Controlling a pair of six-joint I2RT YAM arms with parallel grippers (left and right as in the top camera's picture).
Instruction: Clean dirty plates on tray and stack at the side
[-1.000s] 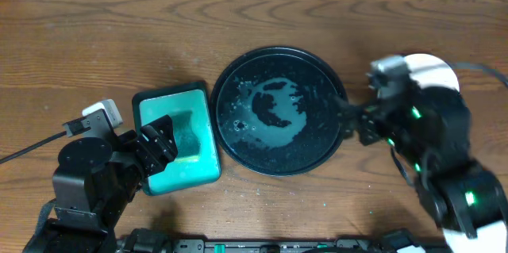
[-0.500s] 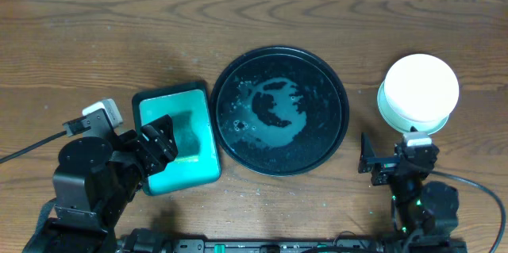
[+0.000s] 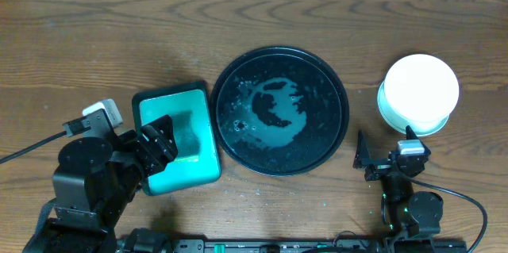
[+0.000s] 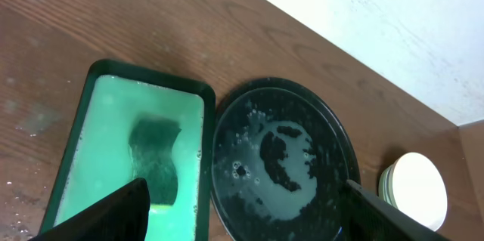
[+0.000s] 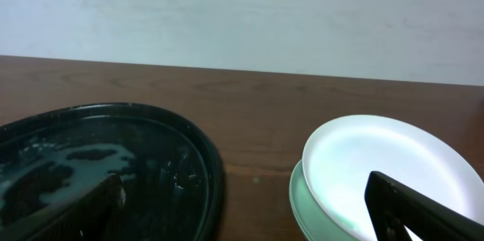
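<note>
On the right side of the table [image 3: 95, 39], well apart from the tray [image 3: 317, 138], the plates [image 3: 418, 93] sit in a stack: a white one [image 5: 389, 169] on top, its face clean and free of teal smears as far as the right wrist view shows, and a pale mint rim [image 5: 302, 196] showing beneath it, shifted a little towards the tray; how many lie under the white one is hard to count. The tray holds no plate, only a film of water and dark patches over its glossy black floor, so the task looks done or nearly so, and the step in hand seems to be parking the arms. To do that well, each arm should move off along a path that stays away from the slightly uneven stack, and nothing should drip onto the white plate. Left of the tray and just beside it, the teal sponge tray [image 3: 198, 102] holds the sponge [image 4: 155, 158] in cloudy water. The left gripper [image 3: 161, 143] hovers over it with its jaws spread wide and empty; the right gripper [image 3: 386, 156], near the stack, also has its jaws apart and holds nothing
</note>
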